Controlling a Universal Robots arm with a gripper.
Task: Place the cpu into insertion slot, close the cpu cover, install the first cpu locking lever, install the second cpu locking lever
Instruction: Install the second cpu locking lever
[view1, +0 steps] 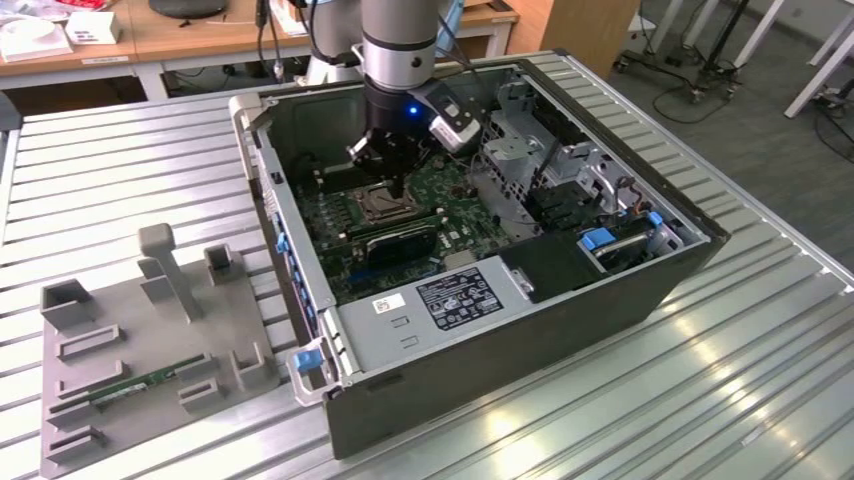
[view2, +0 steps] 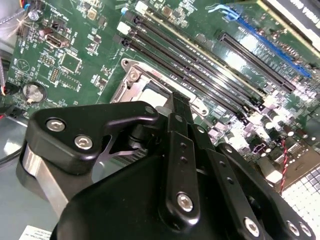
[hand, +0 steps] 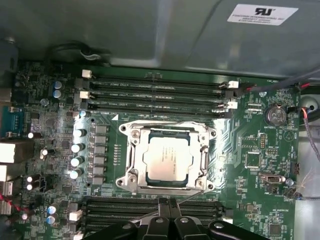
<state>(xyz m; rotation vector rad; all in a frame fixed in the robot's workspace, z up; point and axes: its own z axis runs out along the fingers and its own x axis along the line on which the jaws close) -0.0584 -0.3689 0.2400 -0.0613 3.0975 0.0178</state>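
Gripper (hand: 169, 206) fingers together, empty, just beside insertion slot (hand: 169, 156); cpu (hand: 168, 159) seated inside. Thin, fragile; handle by edges.

I'm seeing 1 open dark-grey metal computer case (view1: 627, 290) sitting on the slatted table, w/ 1 green circuit board (hand: 55, 165) inside. On it I'm counting 1 flat square silver-tan cpu (hand: 167, 158), lying in 1 silver-framed square socket (hand: 131, 165). Long black memory slots (hand: 155, 94): I'm counting 4 on one side of the socket, at least 3 on the other. 1 round silver coin battery (hand: 275, 114). Outside the case, 1 grey plastic fixture tray (view1: 134, 350).
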